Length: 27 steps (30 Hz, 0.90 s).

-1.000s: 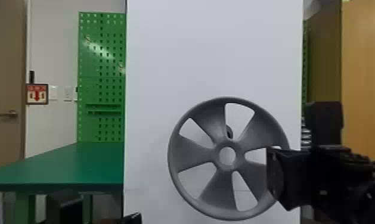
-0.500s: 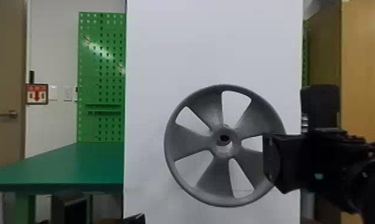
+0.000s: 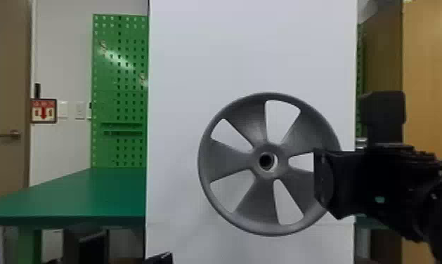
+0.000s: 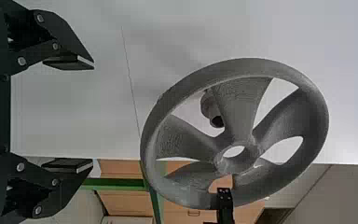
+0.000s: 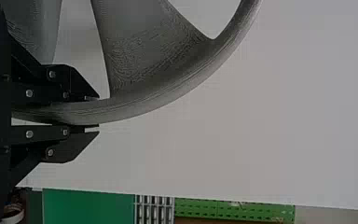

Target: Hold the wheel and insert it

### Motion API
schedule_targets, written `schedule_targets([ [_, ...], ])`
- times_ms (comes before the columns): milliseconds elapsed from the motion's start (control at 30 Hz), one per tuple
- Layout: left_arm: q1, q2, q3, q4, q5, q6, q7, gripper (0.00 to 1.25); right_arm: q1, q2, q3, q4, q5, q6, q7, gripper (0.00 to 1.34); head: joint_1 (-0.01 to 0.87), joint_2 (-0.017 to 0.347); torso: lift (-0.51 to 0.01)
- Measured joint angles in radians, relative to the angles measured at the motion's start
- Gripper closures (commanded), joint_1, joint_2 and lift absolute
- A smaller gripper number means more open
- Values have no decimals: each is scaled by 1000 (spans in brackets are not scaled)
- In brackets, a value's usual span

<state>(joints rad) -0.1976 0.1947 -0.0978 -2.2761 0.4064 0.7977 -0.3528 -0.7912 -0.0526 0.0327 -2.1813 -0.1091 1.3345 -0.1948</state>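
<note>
A tall white panel (image 3: 209, 63) stands upright behind the work, the largest thing here. To its left runs a green table (image 3: 65, 196), with a green pegboard (image 3: 125, 105) rising beyond its far edge.

The grey wheel (image 3: 244, 207) is next in size. It stands upright in front of the panel, its open spokes facing the head camera. Its right-hand rim, in the head view, lies in the right gripper (image 3: 323, 179), whose arm comes in from the right edge. In the right wrist view, the right gripper (image 5: 98, 112) has the rim between its two fingers, drawn in narrow on either side of it; hub and spokes lie outside the grasp. The left gripper (image 3: 162, 258) shows at the bottom edge of the head view, well apart from the wheel; in its wrist view the left gripper (image 4: 93, 114) has its fingers spread wide with nothing between them.

Smallest is the grey stub (image 4: 209, 107) jutting from the panel, seen through a gap between spokes in the left wrist view. The wheel is off the stub, in front of it.

Compared with the earlier frames, the wheel and right gripper have risen. A second ago the stub's dark end showed above the hub, through a spoke gap; now it shows inside the hub's hole, nearly centred from the head camera.
</note>
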Motion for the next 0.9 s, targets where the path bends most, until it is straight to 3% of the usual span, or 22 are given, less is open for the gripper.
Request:
schedule_targets([
  [900,-2,0,0,3,2,0,0,502,-8,-1,2,6,3,-17,0,1088,0,9,-494],
])
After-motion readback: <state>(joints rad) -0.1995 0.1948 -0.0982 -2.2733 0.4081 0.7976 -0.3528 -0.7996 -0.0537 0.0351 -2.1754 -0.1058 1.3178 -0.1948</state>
